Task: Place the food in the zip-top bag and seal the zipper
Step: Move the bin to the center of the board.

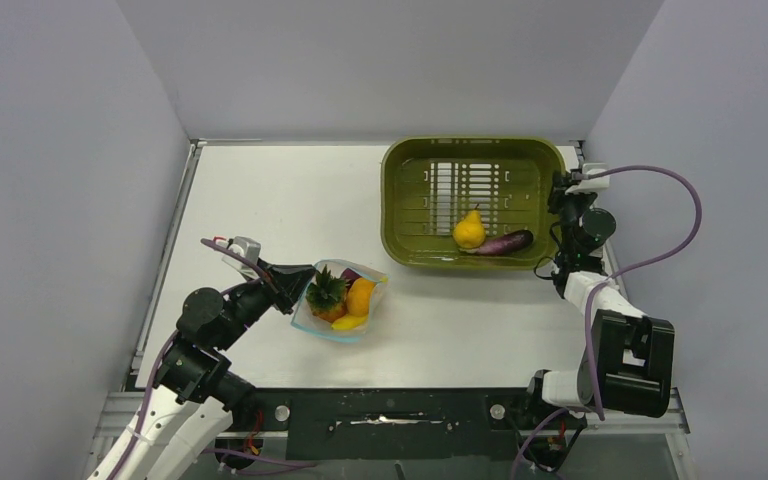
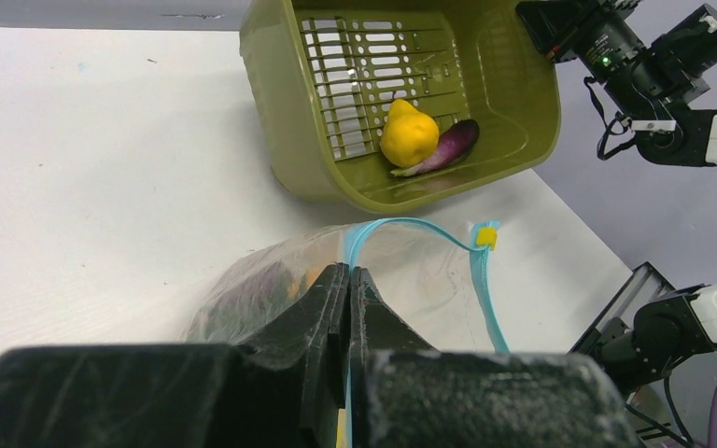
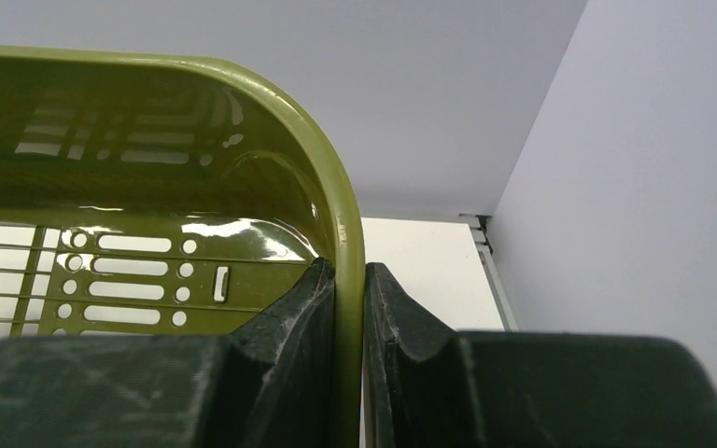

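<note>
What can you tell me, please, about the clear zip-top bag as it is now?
The zip-top bag is a small clear, crinkly plastic pouch held upright over the white table in front of the left arm. A teal-blue zipper with a small yellow slider edges its mouth, which looks unsealed. Inside lie a leafy-topped fruit, an orange piece, a yellow piece and a purple piece. The left gripper is shut on its mouth edge.

Food [image 2: 263, 285] indistinct behind bag [image 2: 420, 271] plastic
</note>
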{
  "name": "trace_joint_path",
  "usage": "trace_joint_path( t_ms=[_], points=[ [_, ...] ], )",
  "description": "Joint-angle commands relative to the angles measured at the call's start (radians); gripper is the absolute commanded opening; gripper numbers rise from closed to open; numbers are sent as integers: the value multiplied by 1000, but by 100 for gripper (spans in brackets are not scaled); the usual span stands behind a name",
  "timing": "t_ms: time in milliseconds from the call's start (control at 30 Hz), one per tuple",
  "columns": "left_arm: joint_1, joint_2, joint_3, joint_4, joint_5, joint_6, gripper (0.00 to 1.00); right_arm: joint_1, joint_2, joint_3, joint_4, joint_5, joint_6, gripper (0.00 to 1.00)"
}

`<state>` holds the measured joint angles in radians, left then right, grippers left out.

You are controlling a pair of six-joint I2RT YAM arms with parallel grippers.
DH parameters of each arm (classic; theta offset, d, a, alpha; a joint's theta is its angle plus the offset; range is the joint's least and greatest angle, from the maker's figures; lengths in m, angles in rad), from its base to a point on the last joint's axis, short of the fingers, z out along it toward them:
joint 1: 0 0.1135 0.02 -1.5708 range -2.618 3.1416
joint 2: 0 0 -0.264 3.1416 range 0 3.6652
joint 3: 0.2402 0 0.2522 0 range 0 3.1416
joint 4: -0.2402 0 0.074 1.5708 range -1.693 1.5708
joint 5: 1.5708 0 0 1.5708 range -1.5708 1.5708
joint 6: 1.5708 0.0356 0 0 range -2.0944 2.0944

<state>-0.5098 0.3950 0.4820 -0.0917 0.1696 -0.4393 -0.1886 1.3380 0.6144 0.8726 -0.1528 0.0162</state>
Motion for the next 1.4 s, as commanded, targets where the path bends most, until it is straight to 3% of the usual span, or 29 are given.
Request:
trace_joint_path(
  t_ms=[0,367,567,633,800,1000,1167,1367],
  points=[
    [-4,5,13,66,21,19,0,0,-15,-10,189,-63,-54,0],
    [-4,17,7,80,27,20,0,0,-54,-127,247,-36,-55,0],
    [-4,12,7,77,24,20,0,0,-73,-130,156,-8,-50,0],
    [-4,17,10,80,22,10,0,0,-92,-122,79,45,-18,0],
    [-4,34,24,69,25,-19,0,-1,-128,-8,-294,111,-7,5],
    [-4,25,28,64,23,-27,0,-2,-132,61,-589,201,7,4],
    [-4,27,28,55,21,-32,0,-3,-107,107,-748,239,39,6],
    [-4,42,51,48,8,-43,0,-4,-85,110,-814,293,73,14]
  ],
)
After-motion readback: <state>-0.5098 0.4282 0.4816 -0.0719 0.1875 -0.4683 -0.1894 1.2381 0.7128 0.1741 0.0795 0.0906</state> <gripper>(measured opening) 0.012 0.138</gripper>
